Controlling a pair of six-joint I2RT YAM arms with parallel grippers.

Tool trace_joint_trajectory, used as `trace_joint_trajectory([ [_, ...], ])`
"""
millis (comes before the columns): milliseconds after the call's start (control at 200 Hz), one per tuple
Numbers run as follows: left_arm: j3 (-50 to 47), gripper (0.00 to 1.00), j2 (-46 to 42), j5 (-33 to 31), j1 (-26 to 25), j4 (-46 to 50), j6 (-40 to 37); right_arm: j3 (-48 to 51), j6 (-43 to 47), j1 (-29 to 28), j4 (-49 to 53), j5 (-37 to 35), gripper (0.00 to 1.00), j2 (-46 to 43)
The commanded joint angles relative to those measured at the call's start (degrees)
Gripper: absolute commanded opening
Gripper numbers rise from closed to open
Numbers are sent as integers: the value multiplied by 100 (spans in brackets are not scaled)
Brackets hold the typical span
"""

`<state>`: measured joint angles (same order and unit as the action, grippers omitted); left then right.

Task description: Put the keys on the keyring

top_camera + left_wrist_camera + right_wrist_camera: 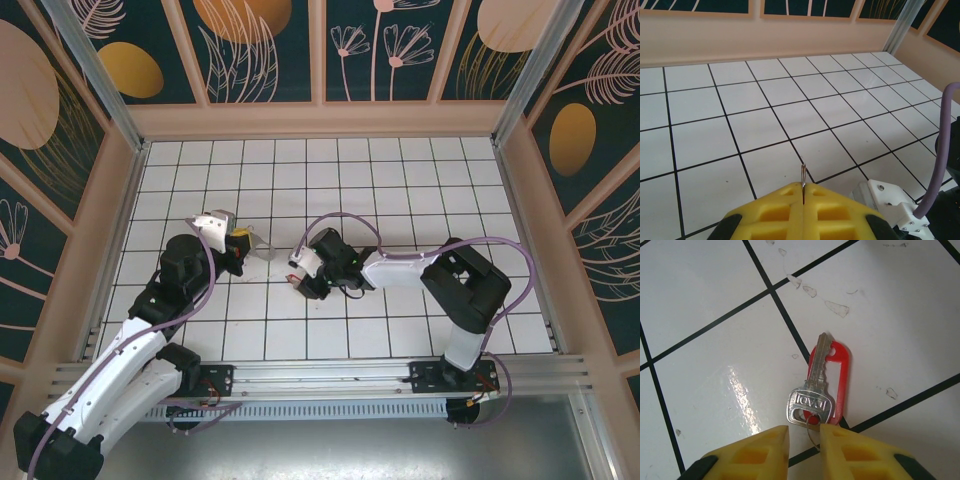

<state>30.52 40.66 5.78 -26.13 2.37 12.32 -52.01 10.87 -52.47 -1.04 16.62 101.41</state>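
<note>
A silvery key lies flat on the white tile, on top of a red plastic tag. A thin wire loop threads through the key's head. My right gripper hangs just over that head, its yellow fingers apart, with the wire loop in the gap close to the right finger. From above, the right gripper points left near the floor's middle. My left gripper is shut on the pale grey keyring, whose thin edge sticks up between the pads. In the top view the keyring juts right from the left gripper, about one tile from the right gripper.
A purple cable and a white part of the right arm sit close on the left gripper's right side. Small scuffs mark the tile beyond the key. Peach walls enclose the tiled floor.
</note>
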Motion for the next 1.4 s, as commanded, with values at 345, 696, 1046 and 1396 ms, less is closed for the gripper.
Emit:
trace_joint_trajectory([
  [345, 24, 0, -11, 100, 29, -285, 60, 53, 367, 52, 5, -10, 20, 76],
  [696, 6, 0, -31, 86, 34, -290, 79, 156, 565, 52, -39, 152, 24, -90],
  [1046, 2, 0, -93, 64, 29, -238, 103, -20, 868, 44, 138, 168, 22, 19],
  [1396, 0, 0, -112, 46, 29, -226, 113, -24, 954, 44, 47, 183, 13, 54],
])
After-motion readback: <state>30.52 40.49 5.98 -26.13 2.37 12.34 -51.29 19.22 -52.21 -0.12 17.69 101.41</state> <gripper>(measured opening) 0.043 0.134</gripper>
